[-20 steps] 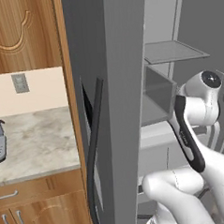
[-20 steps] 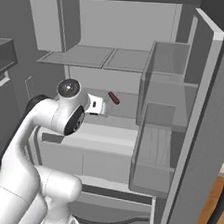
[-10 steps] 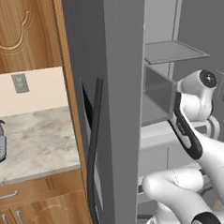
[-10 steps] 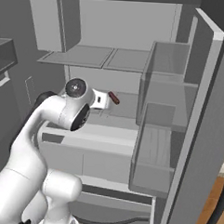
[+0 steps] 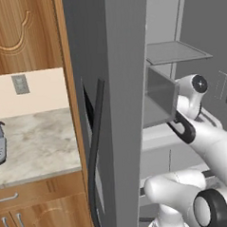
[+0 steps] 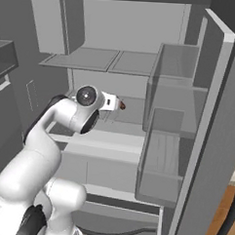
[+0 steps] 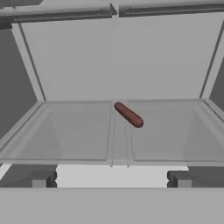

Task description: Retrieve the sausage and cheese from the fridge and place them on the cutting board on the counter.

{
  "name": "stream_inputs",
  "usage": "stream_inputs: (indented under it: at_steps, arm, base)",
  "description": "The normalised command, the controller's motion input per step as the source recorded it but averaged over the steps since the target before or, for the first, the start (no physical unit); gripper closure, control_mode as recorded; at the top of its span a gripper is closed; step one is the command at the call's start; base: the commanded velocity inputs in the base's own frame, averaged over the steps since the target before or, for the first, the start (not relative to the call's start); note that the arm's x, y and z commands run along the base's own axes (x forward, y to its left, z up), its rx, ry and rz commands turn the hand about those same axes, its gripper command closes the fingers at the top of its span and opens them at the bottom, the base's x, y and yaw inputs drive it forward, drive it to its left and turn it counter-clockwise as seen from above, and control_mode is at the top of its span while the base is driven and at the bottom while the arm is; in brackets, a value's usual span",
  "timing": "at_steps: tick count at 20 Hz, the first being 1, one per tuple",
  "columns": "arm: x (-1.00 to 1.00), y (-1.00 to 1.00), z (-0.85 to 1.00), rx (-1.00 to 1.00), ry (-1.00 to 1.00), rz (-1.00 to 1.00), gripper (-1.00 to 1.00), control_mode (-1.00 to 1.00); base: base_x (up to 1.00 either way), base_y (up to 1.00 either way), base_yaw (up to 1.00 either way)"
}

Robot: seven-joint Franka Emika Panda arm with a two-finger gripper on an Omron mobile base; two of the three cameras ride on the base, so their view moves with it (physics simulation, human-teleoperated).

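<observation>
The gripper is held spread wide and empty, aligned toward the sausage on the fridge shelf for grasping.

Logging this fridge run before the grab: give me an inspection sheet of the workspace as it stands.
Surface: grey fridge shelf, bare beside the sausage.
Job's things: sausage lies diagonally near the shelf's middle, untouched; fridge doors open; cheese and cutting board nothing seen; counter left of the fridge.
Clutter: an appliance partly in view on the counter.
Grippers: pincer open, short of the sausage.
Cables: nothing seen.
Surroundings: wooden cabinets, wall outlet.
</observation>
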Motion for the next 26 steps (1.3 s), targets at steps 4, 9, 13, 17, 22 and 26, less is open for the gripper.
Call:
stream_inputs:
  at_steps: [4, 9, 13, 17, 22, 26]
  arm:
    - [0.16, -0.04, 0.00, 0.00, 0.00, 0.02, -1.00, -1.00]
    - [0.23, -0.22, 0.05, 0.00, 0.00, 0.04, -1.00, -1.00]
    - [0.22, -0.32, 0.06, 0.00, 0.00, 0.07, -1.00, -1.00]
    - [0.27, 0.00, 0.00, 0.00, 0.11, 0.06, -1.00, -1.00]
    - [0.26, 0.00, 0.00, 0.00, 0.13, 0.01, -1.00, -1.00]
    - [0.15, 0.00, -0.07, 0.01, 0.12, 0.01, -1.00, -1.00]
  base:
    - [0.00, 0.00, 0.00]
    - [0.00, 0.00, 0.00]
    - [0.00, 0.00, 0.00]
    - [0.00, 0.00, 0.00]
    - [0.00, 0.00, 0.00]
    - [0.00, 0.00, 0.00]
